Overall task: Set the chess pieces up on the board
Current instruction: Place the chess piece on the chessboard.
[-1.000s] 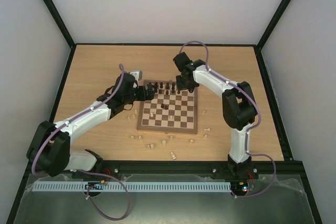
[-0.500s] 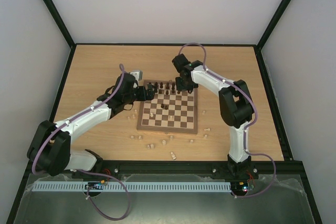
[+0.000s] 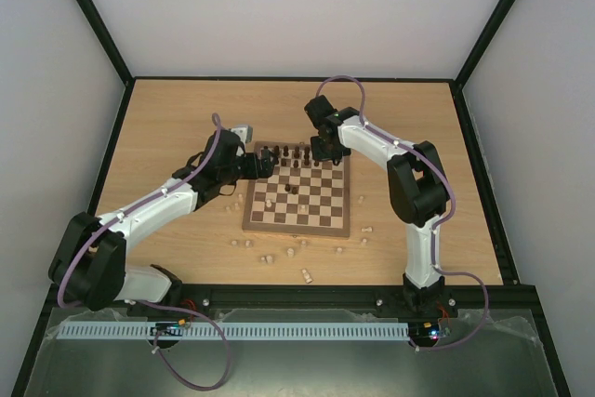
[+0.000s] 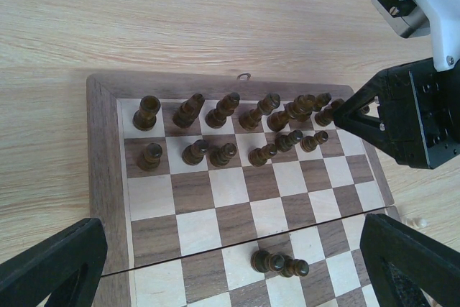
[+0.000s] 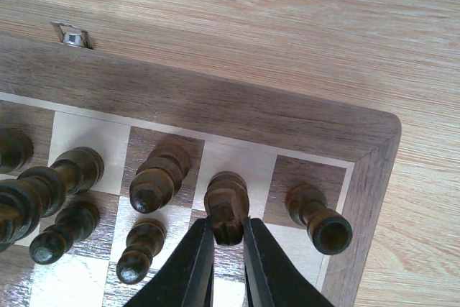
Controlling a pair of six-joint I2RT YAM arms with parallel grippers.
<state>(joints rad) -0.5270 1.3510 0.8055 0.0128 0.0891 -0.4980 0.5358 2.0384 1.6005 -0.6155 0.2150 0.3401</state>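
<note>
- The right gripper (image 5: 226,234) is narrowed onto one dark chess piece (image 5: 226,206), a finger pressing it from either side just under its head.
- That piece stands with its long axis upright, head pointing up toward the wrist camera. Its base is over the pale square next to the corner of the board (image 5: 215,106), in the far row.
- On the dark corner square beside it, another dark piece (image 5: 316,218) stands upright, apart from the fingers.
- The left gripper (image 4: 230,244) hovers over the board's left part with its fingers spread wide, holding nothing.
- The far two rows (image 4: 237,127) hold dark pieces, all upright.
- Nearer mid-board, two dark pieces (image 4: 278,262) sit close together; I cannot tell whether they stand or lie.
- One pale piece (image 3: 269,203) is on the board near its left edge.
- Other pale pieces (image 3: 306,275) are scattered on the table (image 3: 186,118) in front of the board and at its sides.
</note>
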